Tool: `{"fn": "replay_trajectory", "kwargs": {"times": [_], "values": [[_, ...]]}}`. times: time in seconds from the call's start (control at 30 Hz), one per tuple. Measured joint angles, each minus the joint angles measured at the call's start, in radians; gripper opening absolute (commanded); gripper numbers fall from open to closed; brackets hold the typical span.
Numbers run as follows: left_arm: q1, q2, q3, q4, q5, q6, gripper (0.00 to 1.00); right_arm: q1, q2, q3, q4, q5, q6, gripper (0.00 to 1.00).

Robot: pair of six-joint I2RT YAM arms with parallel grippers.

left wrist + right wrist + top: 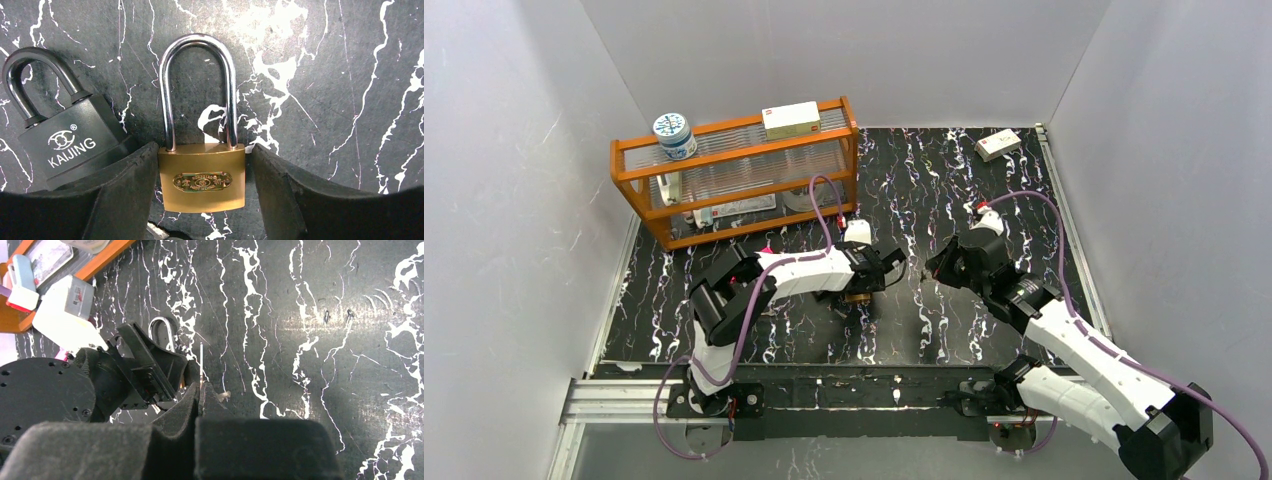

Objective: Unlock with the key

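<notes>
A brass padlock with a long steel shackle lies flat on the black marbled table. My left gripper is down over it with a finger on each side of the body. The left finger touches the body, and a thin gap shows at the right finger. A black KAIJING padlock lies just left of it. My right gripper is shut on a thin key, seen edge-on and pointing towards the left gripper. The shackle shows beyond it.
An orange rack stands at the back left with a white jar and a white box on top. A small white box lies at the back right. White walls close in three sides.
</notes>
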Motion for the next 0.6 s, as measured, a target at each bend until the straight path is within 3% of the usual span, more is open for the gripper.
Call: {"fn": "replay_trajectory", "kwargs": {"times": [0.07, 0.2, 0.4, 0.6], "values": [[-0.003, 0.001, 0.0, -0.005, -0.007, -0.007, 0.57, 0.0, -0.001, -0.01, 0.002, -0.001, 0.002, 0.01], [-0.013, 0.002, -0.001, -0.011, -0.023, -0.027, 0.56, 0.0, -0.001, -0.019, 0.003, -0.001, 0.003, 0.01], [-0.033, 0.004, -0.003, -0.019, -0.05, -0.064, 0.7, 0.0, -0.006, -0.021, 0.005, -0.001, 0.005, 0.01], [-0.062, 0.002, -0.008, -0.031, -0.05, -0.079, 0.72, 0.0, -0.014, -0.021, 0.006, -0.001, 0.005, 0.01]]}}
